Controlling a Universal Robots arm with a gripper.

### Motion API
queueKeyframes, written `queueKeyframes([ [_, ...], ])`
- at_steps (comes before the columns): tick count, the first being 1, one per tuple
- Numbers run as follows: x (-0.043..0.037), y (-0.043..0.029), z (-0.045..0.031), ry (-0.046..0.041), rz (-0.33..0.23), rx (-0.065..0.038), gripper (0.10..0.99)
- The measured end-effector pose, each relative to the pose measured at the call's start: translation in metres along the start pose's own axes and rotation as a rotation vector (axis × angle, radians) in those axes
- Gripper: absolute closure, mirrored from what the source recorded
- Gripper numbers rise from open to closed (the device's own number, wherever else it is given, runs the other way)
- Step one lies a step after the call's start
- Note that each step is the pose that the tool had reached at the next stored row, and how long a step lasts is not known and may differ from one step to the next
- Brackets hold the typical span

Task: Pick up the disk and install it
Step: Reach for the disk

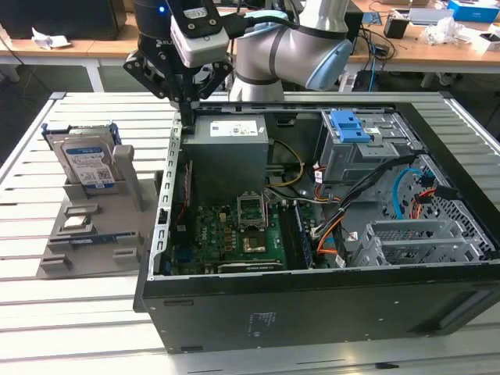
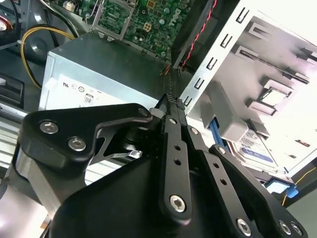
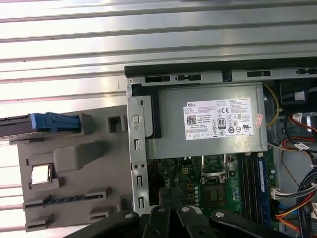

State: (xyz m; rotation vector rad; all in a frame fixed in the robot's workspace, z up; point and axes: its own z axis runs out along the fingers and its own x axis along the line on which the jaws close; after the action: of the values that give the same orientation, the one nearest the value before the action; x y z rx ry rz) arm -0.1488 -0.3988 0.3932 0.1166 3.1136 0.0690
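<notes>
Exterior view's left: grey holder (image 1: 94,234) on the slatted table (image 1: 70,328), with the disk (image 1: 87,166) standing on edge in its rear slot. Disk upright, leaning back a little, label face toward the camera, blue rails at its sides and top. Top edge runs left-right across the view. Lower part sits hidden in the slot, so cannot tell whether the long axis is the upright one. First wrist view shows the disk (image 3: 49,123) edge-on from above, thin and straight. Right of the holder: gripper (image 1: 187,119) hangs well apart from the disk, over the near wall of the open case (image 1: 312,305), beside the power supply (image 1: 230,148). Fingers pressed together to one narrow tip, nothing between them. Further right, inside the case: motherboard (image 1: 234,234) below the power supply, then a blue caddy (image 1: 349,126) in the drive cage.
</notes>
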Motion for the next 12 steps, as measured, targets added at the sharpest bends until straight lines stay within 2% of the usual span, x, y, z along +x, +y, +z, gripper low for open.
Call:
queueKeyframes([
  [12,0.0287,-0.0021,-0.0007,0.0,0.0,0.0,0.98],
])
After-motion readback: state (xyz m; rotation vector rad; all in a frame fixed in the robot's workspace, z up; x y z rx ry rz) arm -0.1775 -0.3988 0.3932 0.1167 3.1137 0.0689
